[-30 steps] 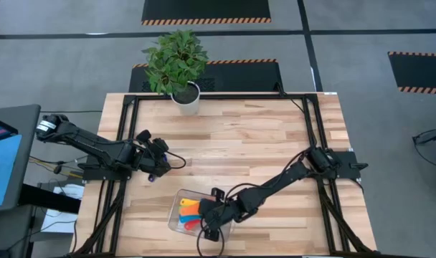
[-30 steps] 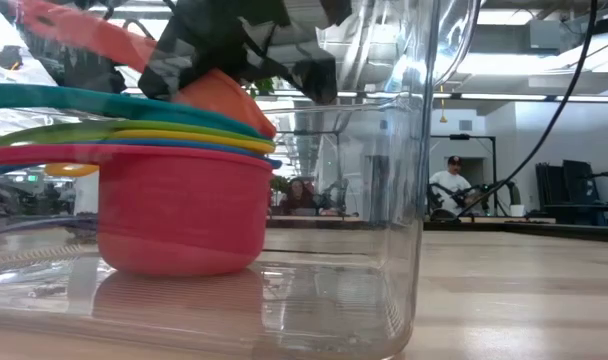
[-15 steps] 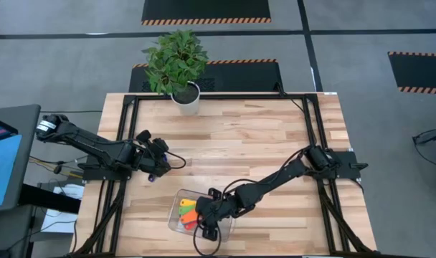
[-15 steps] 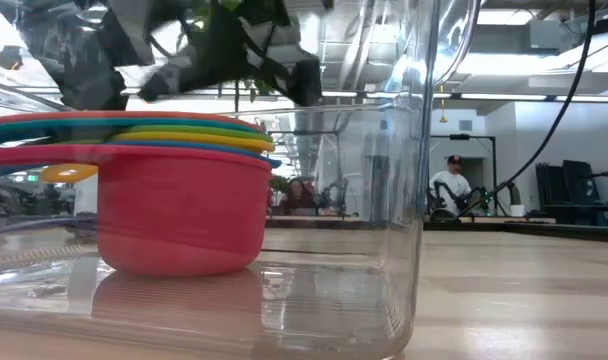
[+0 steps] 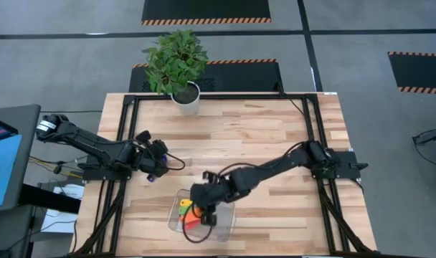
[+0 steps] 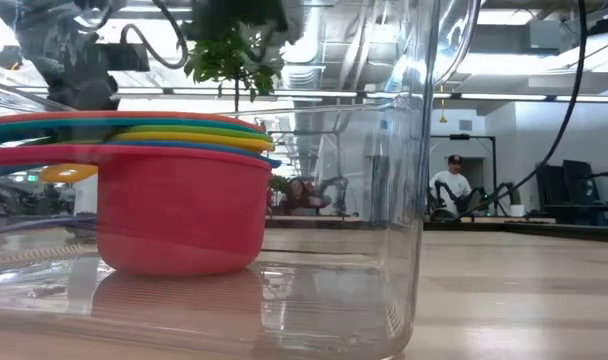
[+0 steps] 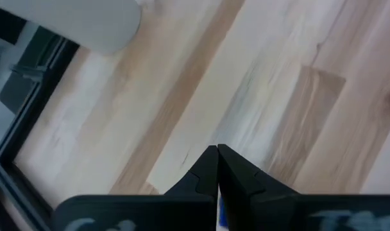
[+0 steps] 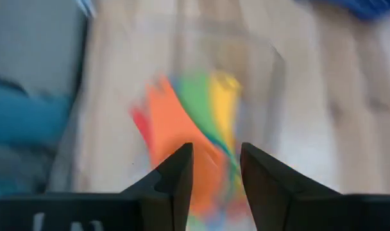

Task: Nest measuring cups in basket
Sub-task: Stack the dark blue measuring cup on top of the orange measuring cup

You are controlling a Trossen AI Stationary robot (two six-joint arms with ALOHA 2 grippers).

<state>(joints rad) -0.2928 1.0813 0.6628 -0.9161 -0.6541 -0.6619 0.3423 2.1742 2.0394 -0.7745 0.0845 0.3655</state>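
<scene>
Nested measuring cups sit upright in basket, handles level.

One nested stack of coloured plastic measuring cups in one clear, shallow rectangular plastic basket.
Six rim colours can be counted in the stack from the low view: red, blue, yellow, green, teal, orange. One wooden tabletop, one leafy green plant in a white pot, two dark arms, and two people in the room behind.
</scene>
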